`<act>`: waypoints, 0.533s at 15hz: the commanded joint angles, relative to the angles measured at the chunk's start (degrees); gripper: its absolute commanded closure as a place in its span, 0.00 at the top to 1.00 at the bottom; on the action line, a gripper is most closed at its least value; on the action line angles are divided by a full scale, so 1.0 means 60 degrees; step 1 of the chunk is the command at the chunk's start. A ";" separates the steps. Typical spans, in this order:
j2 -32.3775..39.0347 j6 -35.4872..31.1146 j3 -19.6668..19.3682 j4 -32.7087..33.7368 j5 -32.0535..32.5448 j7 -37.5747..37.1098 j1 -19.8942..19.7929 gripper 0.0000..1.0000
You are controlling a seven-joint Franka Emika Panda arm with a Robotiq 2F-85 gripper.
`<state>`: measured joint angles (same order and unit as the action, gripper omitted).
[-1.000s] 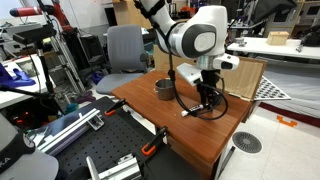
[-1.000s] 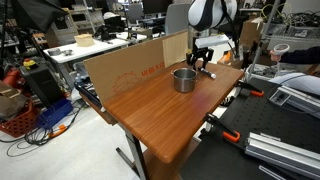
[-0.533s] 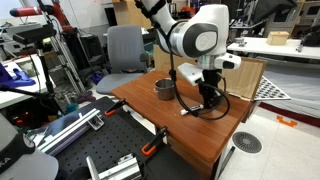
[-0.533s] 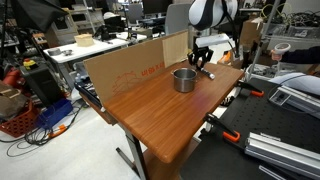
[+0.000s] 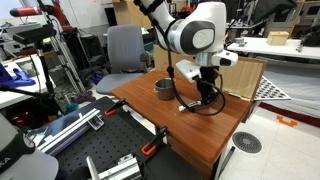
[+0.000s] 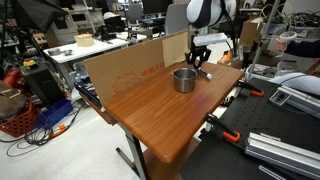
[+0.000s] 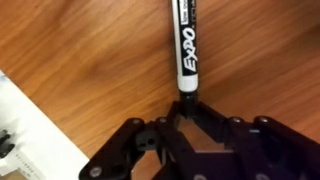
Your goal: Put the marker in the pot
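My gripper (image 7: 188, 103) is shut on the cap end of the marker (image 7: 185, 45), a black and white EXPO pen that points away from the jaws over the wooden table (image 7: 80, 50). In both exterior views the gripper (image 5: 205, 98) (image 6: 203, 68) hangs just above the table, close beside the pot. The pot (image 5: 163, 89) (image 6: 184, 79) is a small round silver-grey metal one with a dark inside. It stands upright on the table. The marker can be made out in the exterior views.
A cardboard panel (image 6: 130, 62) stands along one edge of the table, also in an exterior view (image 5: 250, 75). A grey office chair (image 5: 125, 48) is behind the table. The table edge shows in the wrist view (image 7: 30, 110).
The gripper has risen slightly with the marker in it. The pot has not moved.
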<state>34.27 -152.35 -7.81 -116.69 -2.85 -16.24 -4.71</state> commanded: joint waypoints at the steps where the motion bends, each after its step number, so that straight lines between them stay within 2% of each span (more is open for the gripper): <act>1: -0.0771 0.0052 0.0095 -0.0448 -0.0411 0.0011 0.0067 0.06; 5: -0.1846 -0.0214 -0.0079 -0.1015 -0.0328 -0.0514 0.0479 0.06; 8: -0.2771 -0.0504 -0.0289 -0.1562 0.0111 -0.1344 0.1018 0.06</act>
<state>22.67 -152.57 -7.76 -121.44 -3.99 -20.13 -1.67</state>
